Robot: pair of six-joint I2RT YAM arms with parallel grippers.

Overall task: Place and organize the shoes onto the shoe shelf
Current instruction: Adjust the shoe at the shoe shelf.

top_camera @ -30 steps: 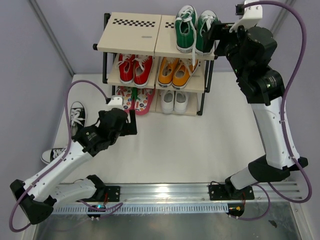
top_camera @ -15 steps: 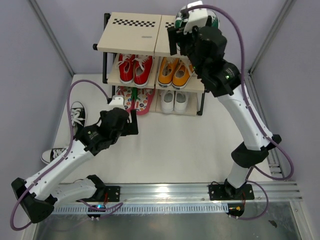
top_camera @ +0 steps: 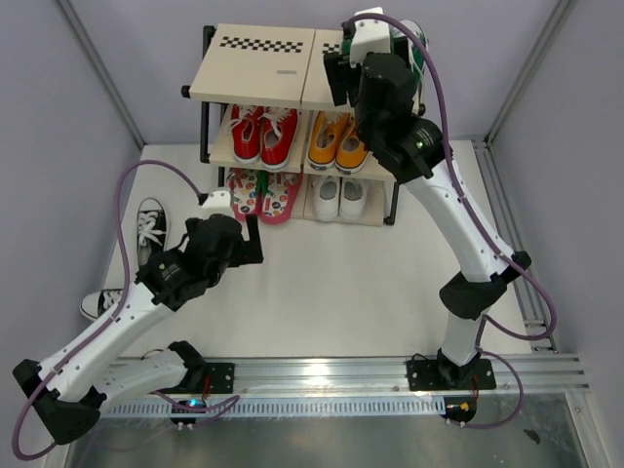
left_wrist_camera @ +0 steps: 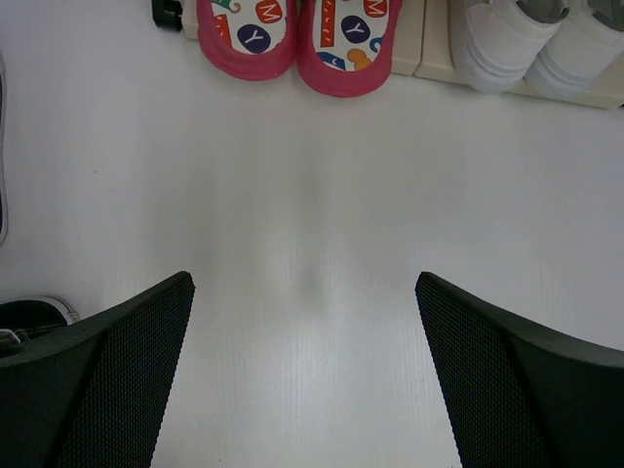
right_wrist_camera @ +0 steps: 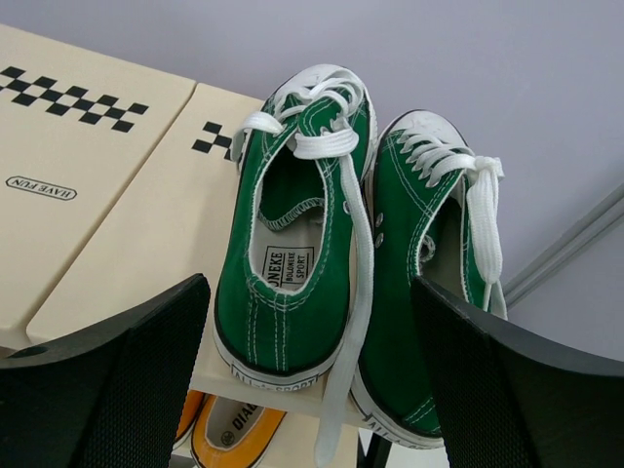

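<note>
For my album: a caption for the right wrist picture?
Open right gripper facing two green sneakers atop the shoe shelf.

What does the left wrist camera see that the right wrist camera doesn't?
Only the left wrist view shows the flip-flops and the white shoes on the bottom tier, with bare table in front. Only the right wrist view shows the green sneakers on the top board, the checkered strips and an orange shoe below. Both show a bit of the shelf and their own open gripper: the left gripper in one, the right gripper in the other.
</note>
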